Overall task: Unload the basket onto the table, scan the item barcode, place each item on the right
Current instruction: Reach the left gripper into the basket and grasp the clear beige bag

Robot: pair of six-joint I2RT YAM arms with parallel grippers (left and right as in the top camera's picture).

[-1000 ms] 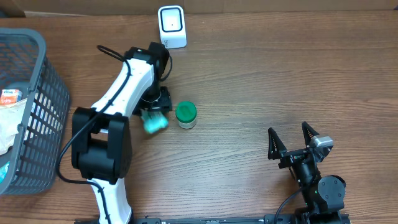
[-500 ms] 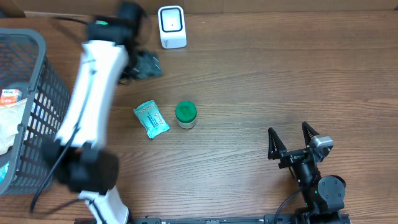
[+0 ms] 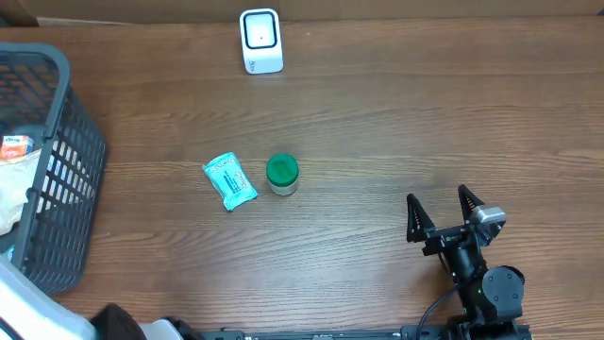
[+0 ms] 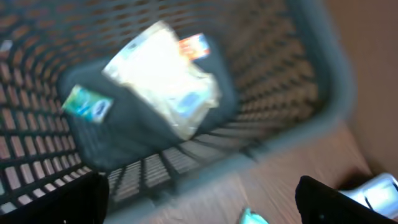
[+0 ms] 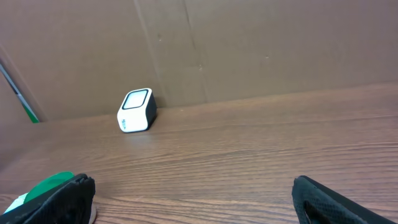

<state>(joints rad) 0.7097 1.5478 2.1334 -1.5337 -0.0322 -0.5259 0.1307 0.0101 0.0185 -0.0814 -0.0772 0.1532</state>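
We've got L gripper [image 4: 199, 208] wide & empty over basket [image 4: 329, 74], prob. to pick an item [image 4: 165, 74]; R gripper [image 3: 437, 196] parked wide.

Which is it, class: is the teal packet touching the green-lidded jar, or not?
Apart. The overhead view shows the teal packet lying left of the green-lidded jar, with a strip of bare table visible between them.

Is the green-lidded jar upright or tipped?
Upright: the jar shows its round green lid face-on from overhead, beside the teal packet.
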